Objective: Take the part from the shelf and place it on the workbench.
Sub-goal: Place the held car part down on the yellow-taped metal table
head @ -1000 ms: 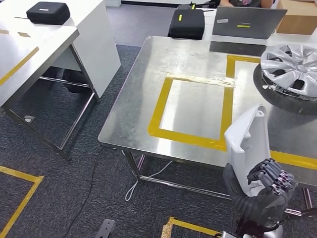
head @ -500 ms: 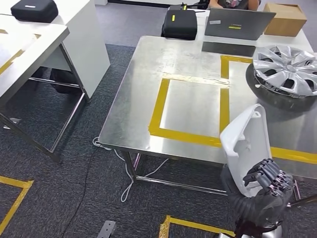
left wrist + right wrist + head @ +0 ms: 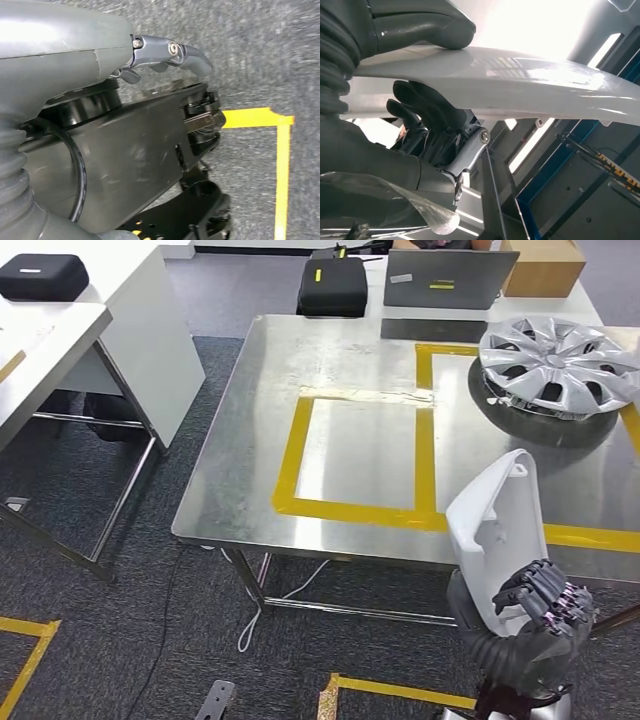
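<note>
My right hand (image 3: 545,605) grips a white moulded plastic part (image 3: 498,530) and holds it upright at the lower right of the head view, just in front of the near edge of the steel workbench (image 3: 241,470). In the right wrist view the white part (image 3: 516,85) lies between the grey thumb (image 3: 422,25) and the dark fingers (image 3: 425,107). My left hand (image 3: 75,45) hangs over the carpet with a silver finger stretched out and nothing in it.
A yellow tape square (image 3: 290,455) marks the workbench's middle. A silver wheel cover (image 3: 558,365) lies at its far right. A black case (image 3: 332,287), a laptop (image 3: 441,280) and a cardboard box (image 3: 545,265) sit behind. A white table (image 3: 53,340) stands to the left.
The whole picture has shifted: the camera moved, so the workbench now sits further left. My right hand keeps its hold on the white part at the same spot in the picture.
</note>
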Controlling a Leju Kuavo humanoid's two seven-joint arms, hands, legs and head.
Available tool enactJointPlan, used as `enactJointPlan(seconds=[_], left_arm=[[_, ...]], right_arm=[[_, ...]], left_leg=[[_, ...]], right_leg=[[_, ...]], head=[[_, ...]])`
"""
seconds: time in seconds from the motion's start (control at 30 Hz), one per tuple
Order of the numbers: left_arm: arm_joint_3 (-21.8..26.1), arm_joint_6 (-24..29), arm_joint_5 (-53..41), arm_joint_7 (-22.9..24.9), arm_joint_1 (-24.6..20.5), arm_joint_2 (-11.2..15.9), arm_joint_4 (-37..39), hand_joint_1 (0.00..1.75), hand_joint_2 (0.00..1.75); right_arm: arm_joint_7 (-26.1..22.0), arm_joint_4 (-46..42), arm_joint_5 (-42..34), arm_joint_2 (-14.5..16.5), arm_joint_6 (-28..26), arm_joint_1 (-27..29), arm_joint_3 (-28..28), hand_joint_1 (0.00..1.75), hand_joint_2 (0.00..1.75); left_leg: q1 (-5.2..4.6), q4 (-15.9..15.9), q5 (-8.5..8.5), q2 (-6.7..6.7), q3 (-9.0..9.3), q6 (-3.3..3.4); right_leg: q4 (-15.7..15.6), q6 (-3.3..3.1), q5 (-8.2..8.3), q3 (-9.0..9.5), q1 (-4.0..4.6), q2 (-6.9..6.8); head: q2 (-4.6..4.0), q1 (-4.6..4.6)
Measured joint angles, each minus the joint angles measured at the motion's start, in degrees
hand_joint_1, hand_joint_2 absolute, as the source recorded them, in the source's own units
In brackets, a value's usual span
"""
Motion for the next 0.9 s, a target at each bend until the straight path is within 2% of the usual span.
enactJointPlan(seconds=[0.03, 0.07, 0.1, 0.17, 0.2, 0.23, 0.33, 0.37, 0.6, 0.9], left_arm=[[0.01, -0.01, -0.02, -0.02, -0.13, 0.00, 0.00, 0.00, 1.75], [0.01, -0.02, 0.03, -0.01, -0.22, 0.01, 0.00, 0.00, 1.75], [0.01, -0.06, 0.10, 0.00, -0.23, 0.03, 0.00, 0.00, 1.75], [0.00, -0.15, 0.15, 0.05, -0.10, 0.07, 0.00, 0.00, 1.75], [-0.01, -0.19, 0.10, 0.07, -0.03, 0.08, 0.00, 0.00, 1.75], [-0.01, -0.21, 0.02, 0.09, 0.04, 0.07, 0.00, 0.00, 1.75], [-0.01, -0.27, -0.15, 0.12, 0.10, 0.00, 0.00, 0.00, 1.75], [-0.01, -0.29, -0.20, 0.13, 0.11, -0.01, 0.00, 0.00, 1.75], [-0.01, -0.65, -1.61, 0.60, -0.08, -0.04, 0.00, 0.00, 1.75], [-0.01, -0.83, -2.45, 0.83, -0.65, -0.11, 0.00, 0.00, 1.75]], right_arm=[[-0.06, 0.00, 0.11, 0.00, 0.00, 0.02, -0.04, 1.75, 1.75], [-0.10, 0.00, 0.17, 0.00, 0.00, 0.02, -0.08, 1.75, 1.75], [-0.11, 0.00, 0.24, 0.00, 0.00, 0.02, -0.13, 1.75, 1.75], [-0.13, 0.00, 0.35, 0.00, 0.00, -0.03, -0.19, 1.75, 1.75], [-0.11, 0.01, 0.39, 0.00, 0.00, -0.05, -0.21, 1.75, 1.75], [-0.09, 0.01, 0.40, 0.00, 0.00, -0.07, -0.22, 1.75, 1.75], [0.21, 0.02, 0.57, 0.00, 0.00, -0.08, -0.26, 1.75, 1.75], [0.48, 0.02, 0.76, 0.00, 0.00, -0.11, -0.27, 1.75, 1.75], [5.20, 1.28, 1.92, -0.76, 0.01, -2.08, 0.29, 1.75, 1.75], [9.52, 4.92, 0.50, -4.37, 0.07, -5.98, 2.45, 1.75, 1.75]], left_leg=[[0.06, 1.88, -0.24, 0.00, -0.83, -0.05], [0.09, 1.38, 0.80, -0.01, -0.59, 0.01], [0.11, -1.07, 2.74, -0.04, 0.51, 0.17], [0.01, -8.99, 6.87, -0.44, 4.05, 0.77], [-0.09, -11.93, 7.87, -0.67, 5.33, 1.05], [-0.13, -13.87, 8.07, -0.86, 6.09, 1.03], [-0.18, -14.97, 7.60, -0.97, 6.29, 0.40], [-0.26, -14.92, 7.63, -0.98, 6.25, 0.38], [-0.52, -14.86, 7.74, -0.95, 6.14, 0.99], [-0.53, -14.84, 7.77, -0.95, 6.13, 1.04]], right_leg=[[0.00, 0.00, -0.01, 0.03, 0.00, 0.09], [0.01, 0.02, -0.02, 0.10, 0.00, 0.24], [0.01, 0.04, -0.04, 0.23, 0.00, 0.43], [0.00, 0.25, -0.12, 0.44, 0.04, 0.79], [0.00, 0.45, -0.12, 0.42, 0.07, 0.91], [0.12, 0.56, -0.22, 0.25, 0.16, 0.97], [0.30, 0.55, -0.28, -0.17, 0.19, 0.93], [0.17, 0.62, -0.18, -0.13, 0.10, 0.92], [-0.47, 1.43, 0.32, 0.02, -0.15, 1.00], [-0.50, 1.54, 0.38, -0.04, -0.13, 0.99]], head=[[0.00, 0.01], [0.00, -0.01], [0.00, -0.02], [-0.01, 0.02], [-0.01, 0.01], [-0.01, 0.02], [0.01, 0.06], [0.01, 0.05], [0.00, -0.01], [0.00, -0.03]])
